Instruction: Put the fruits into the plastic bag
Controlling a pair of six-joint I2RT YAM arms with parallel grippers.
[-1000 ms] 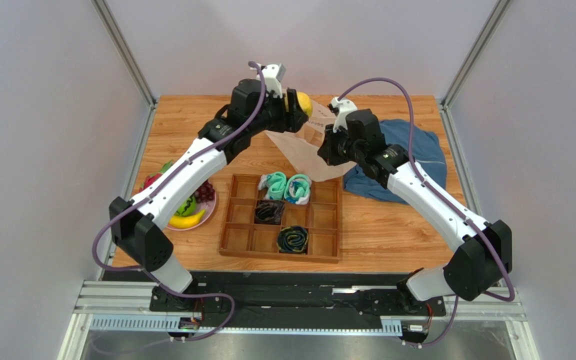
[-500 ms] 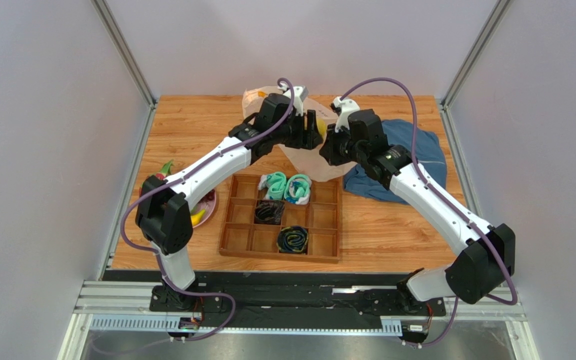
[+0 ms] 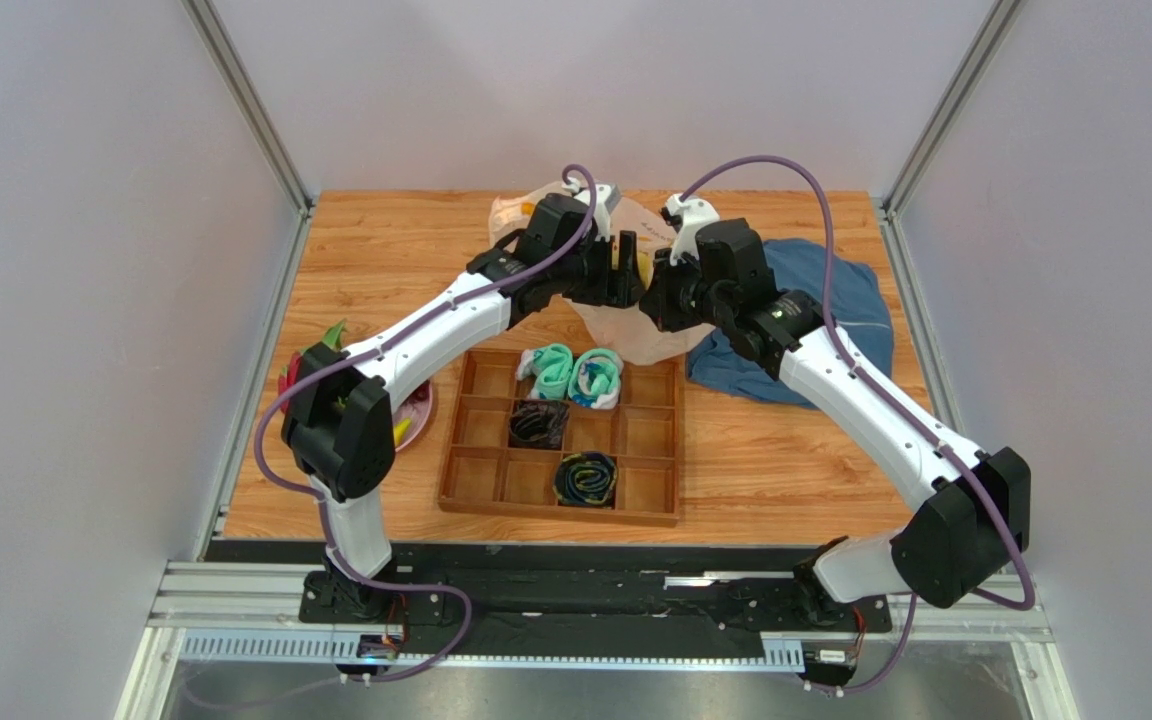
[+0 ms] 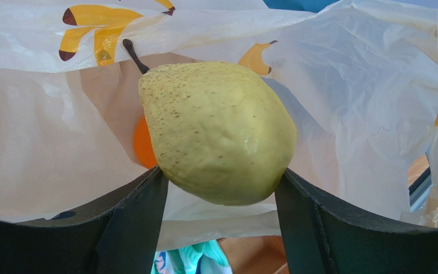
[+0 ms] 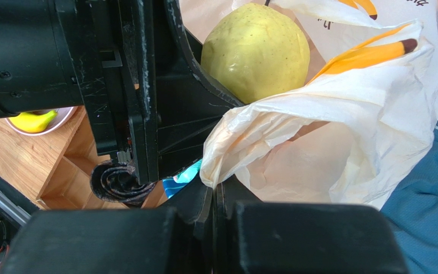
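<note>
Over table (image 3: 387,240), left gripper (image 4: 220,182) outstretched with pear (image 4: 215,131).

A wooden surface (image 3: 778,465) is seen from above. A compartmented wooden tray (image 3: 642,510) is set at its near middle. A plate (image 3: 422,402) is placed near the left edge, just left of the tray, and is largely hidden. A blue cloth (image 3: 853,293) is spread crumpled at the far right. The plastic bag (image 3: 642,338) is rested just beyond the tray, just beside the blue cloth.
</note>
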